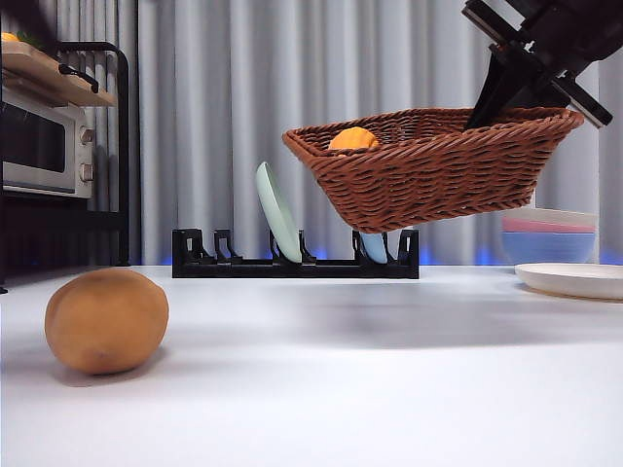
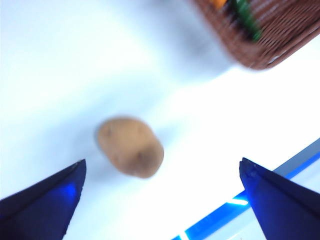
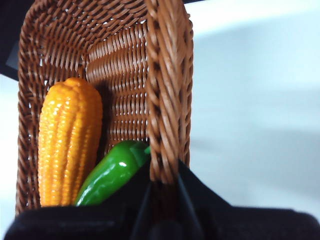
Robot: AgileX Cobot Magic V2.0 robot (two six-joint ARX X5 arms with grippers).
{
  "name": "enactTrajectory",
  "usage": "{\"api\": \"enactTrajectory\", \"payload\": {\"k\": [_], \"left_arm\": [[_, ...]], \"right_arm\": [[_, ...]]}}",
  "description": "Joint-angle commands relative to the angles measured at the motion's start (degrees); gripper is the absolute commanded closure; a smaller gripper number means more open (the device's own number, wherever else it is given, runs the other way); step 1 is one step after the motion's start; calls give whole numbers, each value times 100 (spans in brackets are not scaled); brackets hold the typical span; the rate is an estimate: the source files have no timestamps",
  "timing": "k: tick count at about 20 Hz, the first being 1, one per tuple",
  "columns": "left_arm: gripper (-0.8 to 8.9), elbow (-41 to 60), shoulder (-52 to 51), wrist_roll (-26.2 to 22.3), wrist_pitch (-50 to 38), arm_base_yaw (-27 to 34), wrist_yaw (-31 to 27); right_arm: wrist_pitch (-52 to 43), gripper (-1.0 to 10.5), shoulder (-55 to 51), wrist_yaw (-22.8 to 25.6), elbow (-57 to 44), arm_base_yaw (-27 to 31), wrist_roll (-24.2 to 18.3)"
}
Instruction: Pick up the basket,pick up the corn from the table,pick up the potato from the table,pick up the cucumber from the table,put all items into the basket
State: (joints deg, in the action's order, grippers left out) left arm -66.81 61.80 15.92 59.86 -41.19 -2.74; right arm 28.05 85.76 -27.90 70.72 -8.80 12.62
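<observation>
nearest us, the potato (image 1: 106, 320) lay on the table (image 1: 389, 389), below and between our left gripper (image 2: 160, 200) and its wide-open, empty jaws. our right gripper (image 1: 521, 83) pinched the tilted basket (image 1: 438, 165) rim; we judged the corn (image 3: 67, 142) and cucumber (image 3: 112, 172) might slide out.

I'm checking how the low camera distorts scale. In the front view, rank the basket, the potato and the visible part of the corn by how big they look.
1. The basket, held up by the right gripper.
2. The potato, though it lies nearer the camera, which inflates it.
3. The corn: only its tip shows above the rim.
</observation>
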Motion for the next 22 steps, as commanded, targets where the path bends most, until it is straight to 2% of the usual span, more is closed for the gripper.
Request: {"api": "enactTrajectory", "payload": {"k": [1, 5, 11, 16, 17, 18, 19, 22], "left_arm": [[158, 911, -122, 850, -527, -7, -55], [157, 1792, 153, 1296, -1661, 125, -155], [157, 1875, 1412, 1252, -2400, 634, -55], [177, 1875, 2173, 1069, -2747, 671, 116], [325, 1875, 2181, 949, -2763, 649, 103], [612, 1875, 2179, 824, -2769, 599, -17], [847, 1875, 2177, 741, -2763, 551, -184], [822, 1875, 2170, 584, -2715, 535, -251]], "right_arm": [[-107, 955, -2, -72, 61, -9, 61], [-109, 955, -2, -72, 61, -11, 61], [-149, 955, -2, -72, 61, -9, 59], [-232, 955, -2, -74, 61, -11, 61], [-232, 955, -2, -72, 61, -9, 61], [-232, 955, -2, -72, 61, -9, 63], [-232, 955, -2, -72, 61, -11, 66], [-227, 955, -2, -72, 61, -22, 76]]}}
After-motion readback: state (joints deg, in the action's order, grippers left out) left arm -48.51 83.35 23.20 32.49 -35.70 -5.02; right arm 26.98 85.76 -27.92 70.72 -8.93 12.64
